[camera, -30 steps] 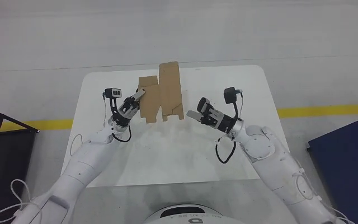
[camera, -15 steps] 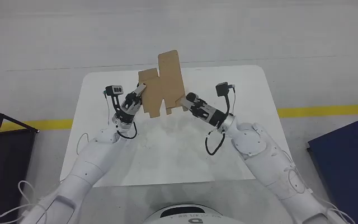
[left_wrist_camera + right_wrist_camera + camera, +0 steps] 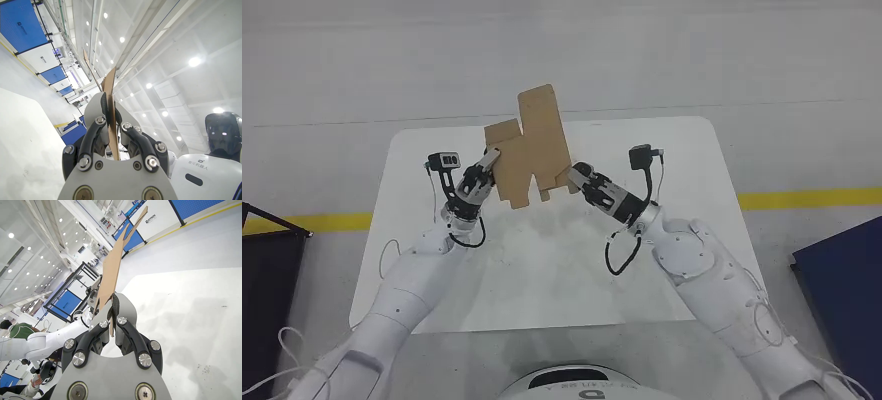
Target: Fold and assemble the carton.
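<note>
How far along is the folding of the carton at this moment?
Done: the carton is off the table, held in the air. In hand: the left gripper and the right gripper are each shut on an opposite edge. Left: it looks like a flat sheet, no panel folded, so all folding and assembling remain.

Your left gripper (image 3: 487,168) sits left of centre in the top view and your right gripper (image 3: 575,176) right of centre. Both arms angle inward, each gripper pinched tight on the carton (image 3: 535,140).
</note>
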